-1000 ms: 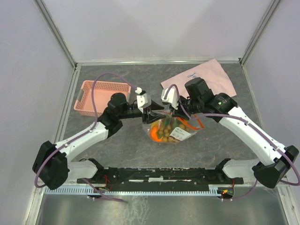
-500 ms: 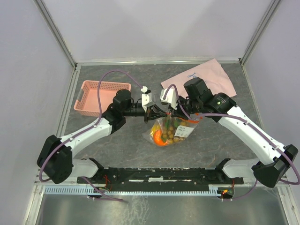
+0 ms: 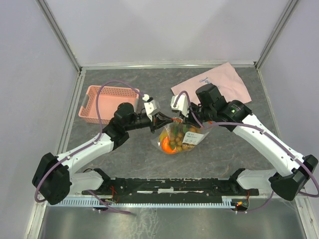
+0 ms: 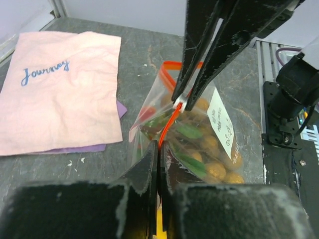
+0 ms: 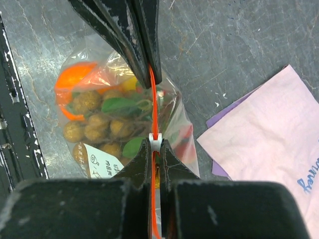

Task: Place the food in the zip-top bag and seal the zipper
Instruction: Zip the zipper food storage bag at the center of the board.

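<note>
Two pairs of jaws, left gripper and right gripper, clamp the thin orange-red zipper strip of a clear crinkly plastic bag; likely light, slippery film, best held there.

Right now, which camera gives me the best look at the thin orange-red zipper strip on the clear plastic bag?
Right wrist: the thin orange-red zipper strip runs straight up the frame, unobstructed. Left wrist shows a shorter, curving stretch. From the top external camera it is tiny and mostly hidden.
</note>
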You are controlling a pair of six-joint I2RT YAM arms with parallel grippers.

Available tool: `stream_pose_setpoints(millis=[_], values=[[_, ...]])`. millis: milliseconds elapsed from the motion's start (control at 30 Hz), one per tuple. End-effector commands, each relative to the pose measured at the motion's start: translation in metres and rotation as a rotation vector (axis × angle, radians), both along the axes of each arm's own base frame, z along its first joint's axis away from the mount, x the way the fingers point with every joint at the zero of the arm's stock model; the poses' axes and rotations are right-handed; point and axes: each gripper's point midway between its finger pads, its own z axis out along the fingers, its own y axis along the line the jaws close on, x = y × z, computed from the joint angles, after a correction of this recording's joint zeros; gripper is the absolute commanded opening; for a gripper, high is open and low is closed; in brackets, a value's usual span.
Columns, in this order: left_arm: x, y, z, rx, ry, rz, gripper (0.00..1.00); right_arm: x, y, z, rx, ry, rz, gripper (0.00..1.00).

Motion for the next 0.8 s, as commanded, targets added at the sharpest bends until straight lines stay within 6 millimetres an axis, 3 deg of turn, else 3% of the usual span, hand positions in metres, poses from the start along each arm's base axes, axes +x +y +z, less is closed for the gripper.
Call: stream_pose_setpoints(millis=[0, 767], values=[[0.025, 0.019, 0.003, -0.039, 0.018, 0.176, 0.03, 0.004, -0.022, 0.004, -0.037, -0.032, -0.085, 0.02], [0.074, 0.073, -0.014, -0.025, 0.034, 0.589, 0.03, -0.007, -0.072, 0.005, -0.100, -0.007, -0.315, 0.02]])
